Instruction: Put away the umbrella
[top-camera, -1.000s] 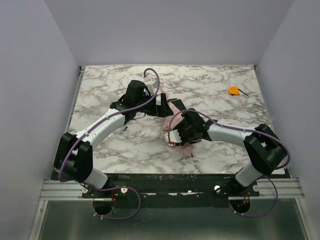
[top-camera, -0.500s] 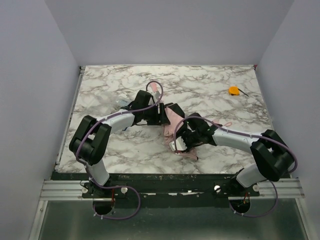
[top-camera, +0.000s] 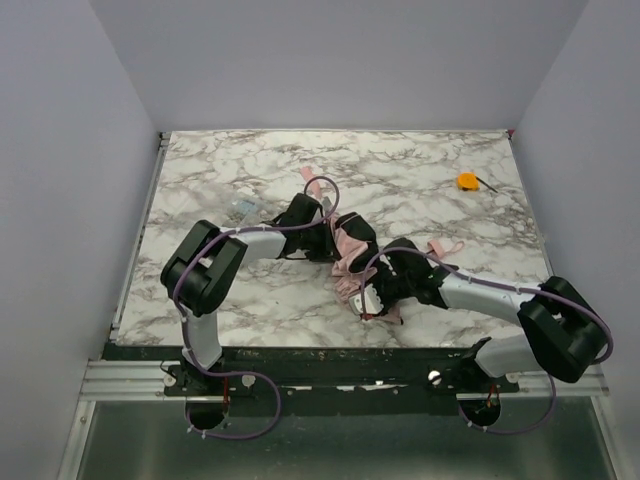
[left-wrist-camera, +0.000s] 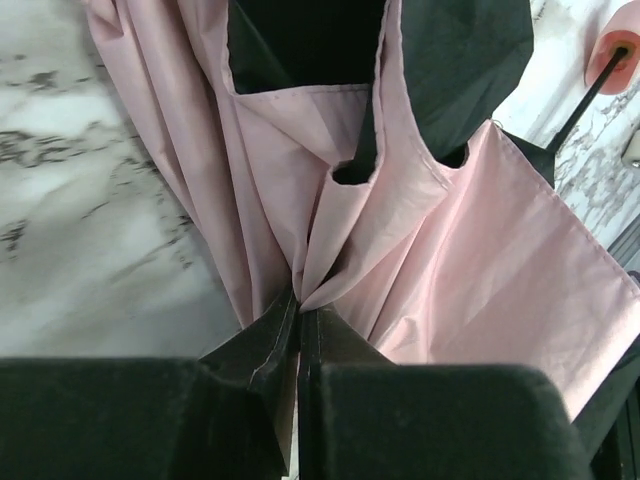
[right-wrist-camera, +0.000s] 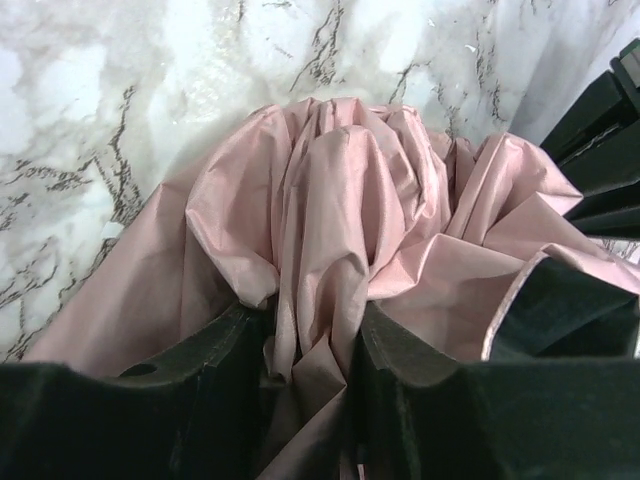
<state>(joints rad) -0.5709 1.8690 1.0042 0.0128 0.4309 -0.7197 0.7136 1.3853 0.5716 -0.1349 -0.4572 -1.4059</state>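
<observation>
The pale pink umbrella (top-camera: 350, 262) lies crumpled on the marble table (top-camera: 430, 160) between both arms. In the left wrist view my left gripper (left-wrist-camera: 300, 305) is shut on a pinch of the umbrella's thin canopy fabric (left-wrist-camera: 470, 250), whose black inner side (left-wrist-camera: 450, 60) shows above. In the top view the left gripper (top-camera: 338, 240) sits at the umbrella's far end. My right gripper (top-camera: 368, 292) is at its near end. The right wrist view shows the right gripper (right-wrist-camera: 305, 320) partly open around a thick bunch of the umbrella's folds (right-wrist-camera: 330, 200). Part of the black shaft shows at the top right of the left wrist view.
A small orange object (top-camera: 467, 181) lies at the back right of the table. A clear packet (top-camera: 243, 207) lies behind the left arm. A pink strap end (top-camera: 443, 247) pokes out beside the right forearm. Grey walls close in on three sides.
The left arm folded down and in, and its open gripper shut on the canopy fabric. The right gripper slid nearer with the umbrella's near end, its jaws a little wider.
</observation>
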